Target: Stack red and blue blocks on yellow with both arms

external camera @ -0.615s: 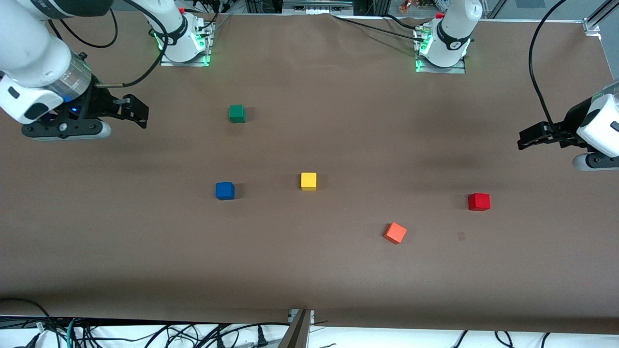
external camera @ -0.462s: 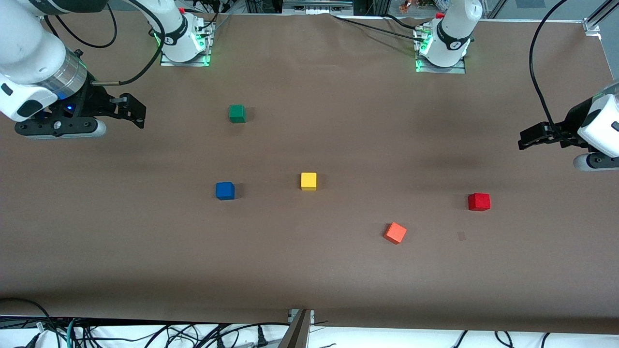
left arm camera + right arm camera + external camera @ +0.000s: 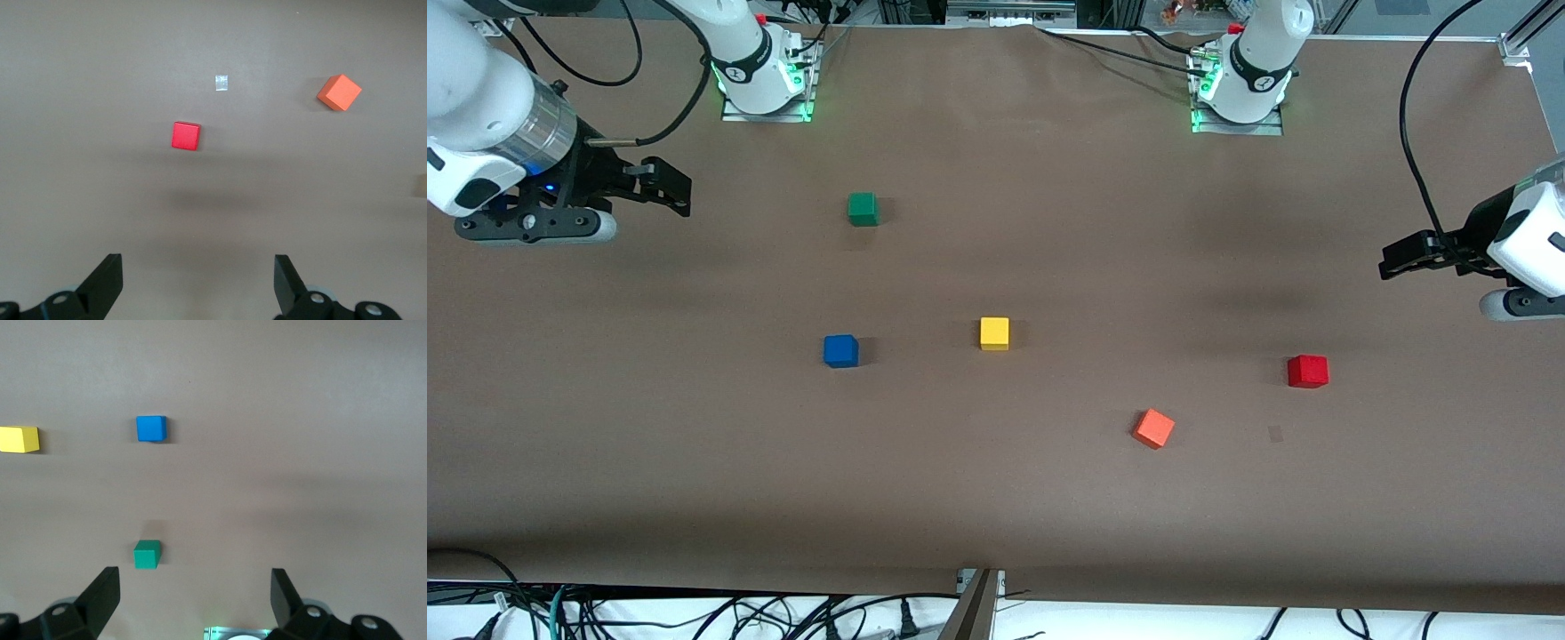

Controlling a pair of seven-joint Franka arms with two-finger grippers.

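Cubes sit apart on your brown worktop, none stacked. Take the yellow cube as landmark: plain, bright, mid-worktop. The blue cube lies beside it toward the right arm's end; the deep red cube well apart toward the left arm's end. An orange-red cube, turned askew, lies between yellow and red, nearer the camera. A green cube sits farther back. Left pincer and right pincer hover at the ends, both spread wide, empty.
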